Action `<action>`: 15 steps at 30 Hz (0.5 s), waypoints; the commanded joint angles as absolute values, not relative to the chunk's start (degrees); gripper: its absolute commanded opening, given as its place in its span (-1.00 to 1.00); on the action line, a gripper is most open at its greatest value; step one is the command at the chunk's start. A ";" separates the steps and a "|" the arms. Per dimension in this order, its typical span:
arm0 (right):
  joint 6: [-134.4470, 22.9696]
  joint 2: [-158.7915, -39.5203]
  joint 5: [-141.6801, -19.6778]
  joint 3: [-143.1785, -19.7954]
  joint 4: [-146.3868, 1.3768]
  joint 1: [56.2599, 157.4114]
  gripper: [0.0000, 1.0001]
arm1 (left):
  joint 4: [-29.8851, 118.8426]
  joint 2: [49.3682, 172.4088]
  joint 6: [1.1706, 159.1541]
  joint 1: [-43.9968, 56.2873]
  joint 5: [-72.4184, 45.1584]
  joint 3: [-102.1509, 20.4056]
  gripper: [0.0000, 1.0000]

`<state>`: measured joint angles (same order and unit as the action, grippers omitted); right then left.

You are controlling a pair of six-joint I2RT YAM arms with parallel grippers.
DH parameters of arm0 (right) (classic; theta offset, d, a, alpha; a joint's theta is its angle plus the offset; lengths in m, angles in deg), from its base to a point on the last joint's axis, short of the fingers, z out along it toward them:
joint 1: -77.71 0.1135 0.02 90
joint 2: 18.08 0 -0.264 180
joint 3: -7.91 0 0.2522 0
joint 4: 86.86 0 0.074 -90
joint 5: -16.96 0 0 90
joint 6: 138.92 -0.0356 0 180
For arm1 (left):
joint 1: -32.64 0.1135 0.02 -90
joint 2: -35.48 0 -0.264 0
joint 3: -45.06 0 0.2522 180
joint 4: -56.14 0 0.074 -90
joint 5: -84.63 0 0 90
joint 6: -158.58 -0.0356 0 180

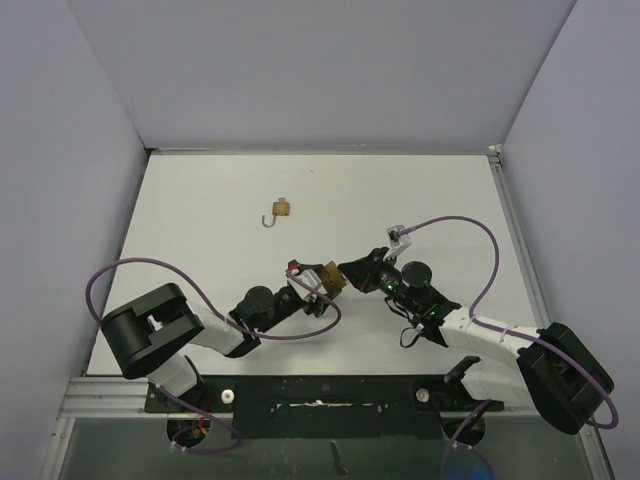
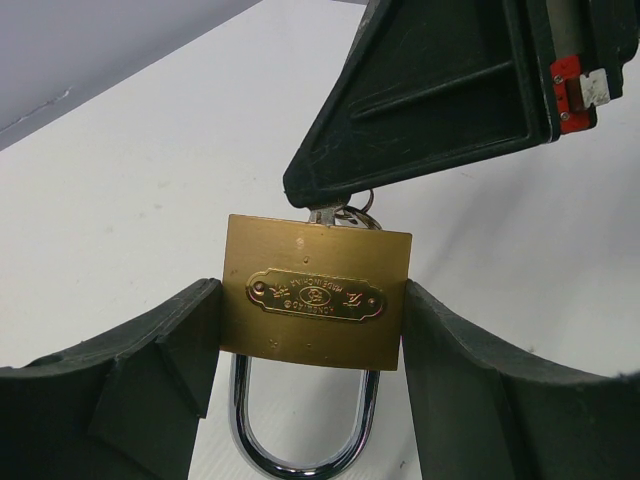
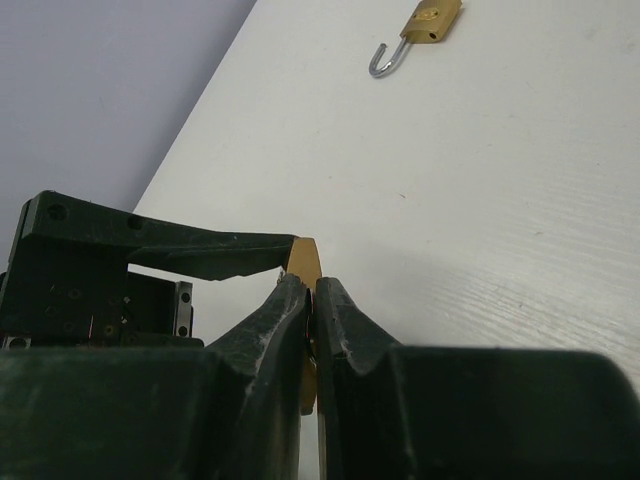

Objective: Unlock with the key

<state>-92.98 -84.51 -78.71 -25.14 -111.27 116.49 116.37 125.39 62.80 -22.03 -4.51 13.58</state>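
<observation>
The brass padlock [image 2: 315,300], its oval nameplate lettering too fine to read, sits clamped by its sides in the left gripper [image 2: 312,335] at the near middle of the table [image 1: 200,200], while the right gripper [image 3: 312,300] pinches the key [image 2: 335,212] at its base.

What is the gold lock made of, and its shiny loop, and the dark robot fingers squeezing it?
The padlock body looks like brass: yellow-gold, with a brushed, fairly dull face. Its shackle looks like polished steel or chrome plating, silvery and mirror-bright. The fingers holding it seem to be dark plastic or rubber, matte and scuffed; which of the two is hard to tell.
</observation>
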 commanded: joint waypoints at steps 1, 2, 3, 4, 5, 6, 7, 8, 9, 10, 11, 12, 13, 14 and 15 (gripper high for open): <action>-90.34 -85.58 -83.61 -24.49 -111.02 118.52 -1.00 | 132.64 118.74 66.07 -20.70 -2.92 9.92 -1.00; -90.32 -85.58 -83.67 -24.30 -111.52 118.42 -1.00 | 131.97 118.38 66.38 -20.58 -3.05 9.75 -1.00; -90.24 -85.58 -83.84 -24.21 -111.90 118.35 -1.00 | 131.41 118.06 66.65 -20.47 -3.15 9.54 -1.00; -90.19 -85.66 -84.04 -24.19 -112.10 118.44 -1.00 | 130.87 117.90 66.79 -20.37 -3.25 9.32 -1.00; -90.30 -85.74 -84.21 -24.28 -112.10 118.49 -1.00 | 130.37 117.76 66.82 -20.36 -3.31 9.14 -1.00; -90.38 -85.83 -84.34 -24.34 -112.12 118.46 -1.00 | 130.00 117.75 66.82 -20.36 -3.27 8.95 -1.00; -90.48 -85.90 -84.44 -24.50 -112.12 118.49 -1.00 | 129.82 117.75 66.87 -20.37 -3.34 8.82 -1.00; -90.62 -85.99 -84.46 -24.56 -112.12 118.49 -1.00 | 129.68 117.81 66.85 -20.35 -3.35 8.73 -1.00; -90.67 -86.01 -84.46 -24.68 -112.00 118.49 -1.00 | 129.54 117.90 66.75 -20.38 -3.36 8.59 -1.00; -90.67 -86.01 -84.46 -24.71 -111.95 118.49 -1.00 | 129.48 117.98 66.66 -20.37 -3.35 8.58 -1.00; -90.75 -86.01 -84.34 -24.75 -111.87 118.49 -1.00 | 129.48 118.13 66.65 -20.36 -3.36 8.46 -1.00; -90.76 -85.95 -84.29 -24.86 -111.80 118.49 -1.00 | 129.47 118.22 66.72 -20.35 -3.35 8.45 -1.00; -90.84 -86.00 -84.29 -24.88 -111.71 118.47 -1.00 | 129.47 118.39 66.66 -20.35 -3.35 8.37 -1.00; -90.91 -86.01 -84.21 -24.96 -111.57 118.49 -1.00 | 129.41 118.51 66.65 -20.35 -3.35 8.29 -1.00; -91.12 -86.08 -84.01 -25.14 -111.21 118.49 -1.00 | 129.28 118.66 66.65 -20.35 -3.25 8.23 -1.00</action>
